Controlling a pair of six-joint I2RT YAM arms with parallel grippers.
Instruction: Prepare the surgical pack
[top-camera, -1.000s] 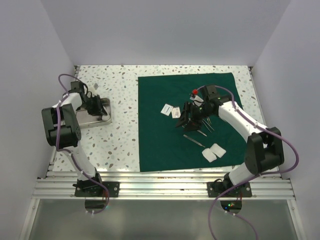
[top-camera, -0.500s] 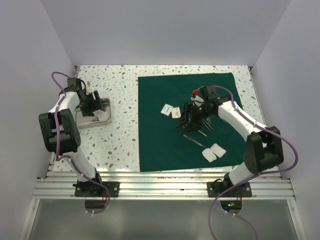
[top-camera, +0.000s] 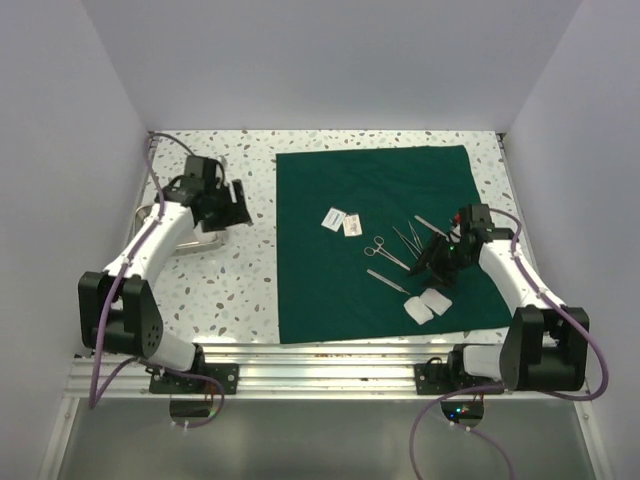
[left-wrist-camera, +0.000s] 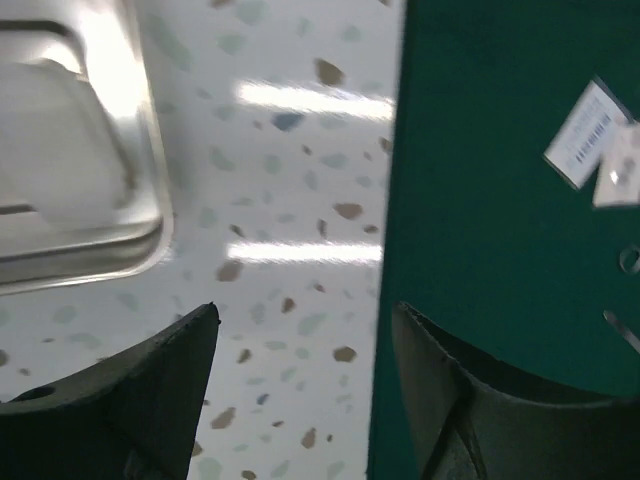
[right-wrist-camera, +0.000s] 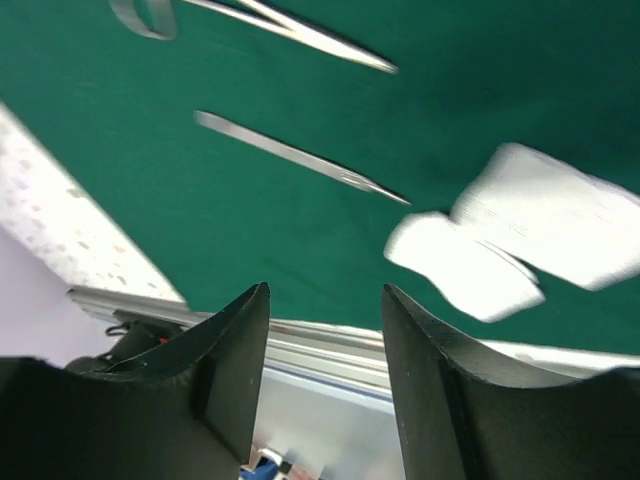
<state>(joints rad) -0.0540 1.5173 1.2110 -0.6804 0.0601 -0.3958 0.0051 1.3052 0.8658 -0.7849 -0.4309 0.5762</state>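
The surgical pack, a large dark green drape (top-camera: 320, 290), lies flat on the speckled table and fills the right of the left wrist view (left-wrist-camera: 500, 230). On it are steel scissors (top-camera: 378, 246), forceps (top-camera: 406, 240), a scalpel (top-camera: 388, 281), two white gauze pads (top-camera: 427, 303) and two small packets (top-camera: 342, 221). My left gripper (top-camera: 238, 205) hangs open and empty (left-wrist-camera: 305, 318) over bare table beside the drape's left edge. Over the drape's right part, just above the gauze (right-wrist-camera: 520, 240), my right gripper (top-camera: 430, 260) is also open and empty (right-wrist-camera: 325, 290).
A shallow steel tray (top-camera: 203, 240) sits left of the drape, partly under my left arm, and shows at upper left in the left wrist view (left-wrist-camera: 80, 160). White walls close the table on three sides. An aluminium rail (top-camera: 320, 365) runs along the near edge.
My left gripper has opened and swung right from the tray to the drape's left edge. My right gripper has drawn back right and nearer, uncovering the instruments.
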